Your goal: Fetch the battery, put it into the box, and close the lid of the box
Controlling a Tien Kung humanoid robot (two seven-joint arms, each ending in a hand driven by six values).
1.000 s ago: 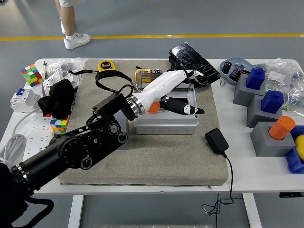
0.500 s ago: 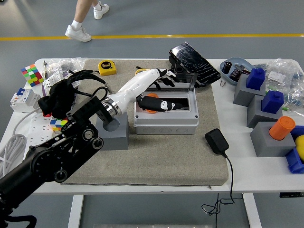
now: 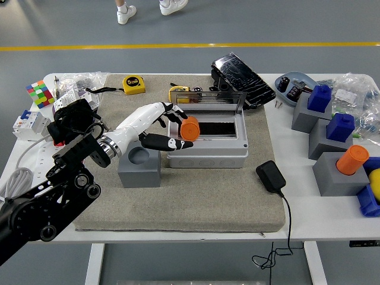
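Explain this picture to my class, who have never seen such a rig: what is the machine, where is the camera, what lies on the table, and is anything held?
This is a humanoid robot working at a white table. The only picture is taken from a camera high on the robot, looking down. Its black left arm comes in from the left and ends in a white-and-black five-fingered left hand. On a grey felt mat stands an open grey plastic box, its clear lid raised. An orange cylinder, the battery, sits at the box's left end, right by the hand; I cannot tell whether it is gripped. Beside the box is a grey block with an empty round hole.
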